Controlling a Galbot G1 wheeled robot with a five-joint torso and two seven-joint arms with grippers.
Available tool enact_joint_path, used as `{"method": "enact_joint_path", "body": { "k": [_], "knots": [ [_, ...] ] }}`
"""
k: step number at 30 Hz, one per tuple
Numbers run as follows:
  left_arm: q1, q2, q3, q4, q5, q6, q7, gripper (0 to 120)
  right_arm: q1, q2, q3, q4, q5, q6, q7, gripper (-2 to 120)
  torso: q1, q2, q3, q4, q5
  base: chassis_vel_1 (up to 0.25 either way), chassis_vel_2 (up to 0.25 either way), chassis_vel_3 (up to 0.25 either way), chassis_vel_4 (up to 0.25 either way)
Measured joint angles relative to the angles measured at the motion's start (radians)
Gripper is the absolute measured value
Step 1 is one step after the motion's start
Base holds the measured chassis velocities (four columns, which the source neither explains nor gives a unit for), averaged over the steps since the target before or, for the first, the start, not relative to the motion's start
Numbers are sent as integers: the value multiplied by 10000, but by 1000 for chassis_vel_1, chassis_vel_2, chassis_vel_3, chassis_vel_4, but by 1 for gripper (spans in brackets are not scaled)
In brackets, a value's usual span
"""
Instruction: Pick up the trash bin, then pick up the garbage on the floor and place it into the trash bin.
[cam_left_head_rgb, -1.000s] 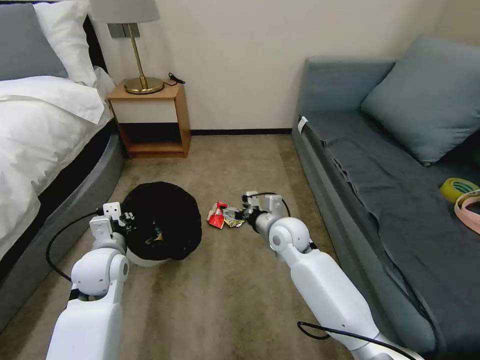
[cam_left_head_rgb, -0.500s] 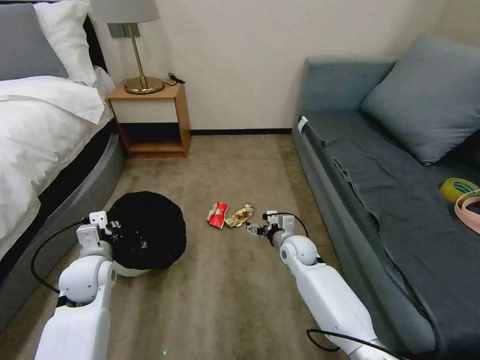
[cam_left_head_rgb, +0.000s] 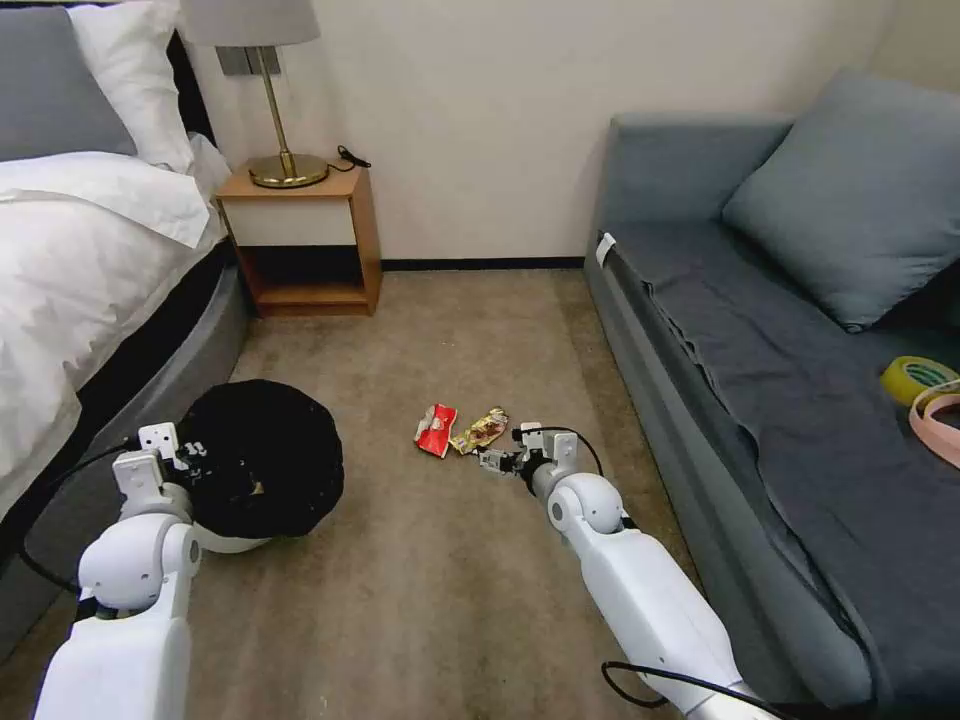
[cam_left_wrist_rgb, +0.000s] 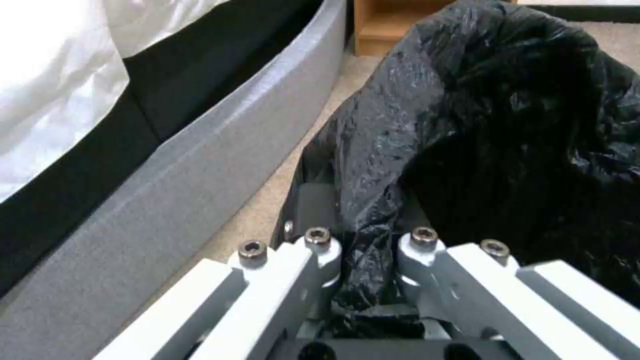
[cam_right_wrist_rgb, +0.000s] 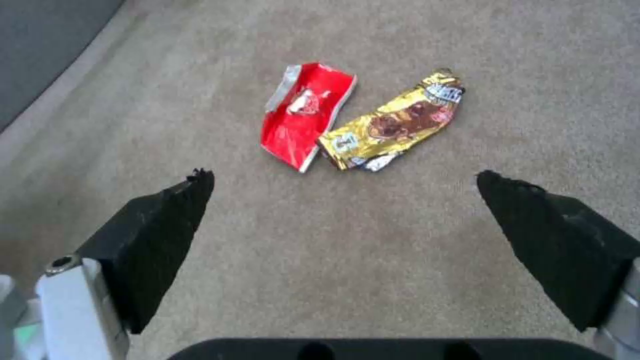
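The head view shows the trash bin (cam_left_head_rgb: 262, 470) held up off the floor near the grey bed base (cam_left_head_rgb: 190, 350), its black bag (cam_left_head_rgb: 270, 440) folded over the rim. At the bin's bed-side edge sits the left tool (cam_left_head_rgb: 190, 462). Two pieces of garbage lie side by side on the carpet between bin and sofa (cam_left_head_rgb: 760, 400): a red wrapper (cam_left_head_rgb: 435, 429) and a gold wrapper (cam_left_head_rgb: 479, 430). Just beside the gold one, apart from it, hangs the right tool (cam_left_head_rgb: 492, 462).

From the left wrist, the left tool (cam_left_wrist_rgb: 365, 245) is pinched on the black bag (cam_left_wrist_rgb: 480, 125) at the trash bin's rim, crinkled plastic bunched between its metal fingers (cam_left_wrist_rgb: 320, 250), with the bed base (cam_left_wrist_rgb: 200, 170) running alongside.

From the right wrist, the right tool (cam_right_wrist_rgb: 347, 185) is spread wide, its dark pads (cam_right_wrist_rgb: 167, 220) low over the floor (cam_right_wrist_rgb: 333, 260). The red wrapper (cam_right_wrist_rgb: 303, 115) and gold wrapper (cam_right_wrist_rgb: 393, 120) lie flat ahead, their near corners touching, clear of both pads.
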Motion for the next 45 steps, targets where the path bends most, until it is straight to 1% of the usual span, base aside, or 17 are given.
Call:
{"method": "enact_joint_path", "body": {
  "k": [8,11,12,14,15,16,20,45],
  "knots": [
    [42,-15,-12,-35,-12,-33,0,4,-80,-61,75,68,-1,37,-134,100,0,0,0,0,0,0,0,0,0],
    [27,-91,79,113,6,-450,-119,4,-182,-82,147,72,-17,121,-221,100,0,0,0,0,1,0,0,0,0],
    [26,-123,121,126,12,-478,-161,4,-229,-115,159,96,-18,131,-229,100,0,0,0,0,1,0,0,0,0],
    [31,-151,162,81,-93,-399,-244,4,-275,-162,166,134,-18,131,-230,100,0,0,0,-1,0,0,0,0,0],
    [42,-151,185,-62,-328,-196,-285,4,-294,-192,169,153,-15,131,-237,100,0,0,0,-1,1,0,0,0,0],
    [40,-151,198,-116,-396,-120,-284,4,-295,-195,172,157,-12,131,-240,100,0,0,0,-1,3,-37,66,54,-28],
    [-32,-151,225,-144,-422,-36,-282,4,-282,-180,175,154,-11,130,-248,100,1,0,0,0,1,-55,63,59,-64],
    [-14,-211,209,52,-276,-100,-231,4,-148,-105,43,-153,-38,323,-368,100,1,0,0,-1,1,-56,60,59,-62]
  ]
}}
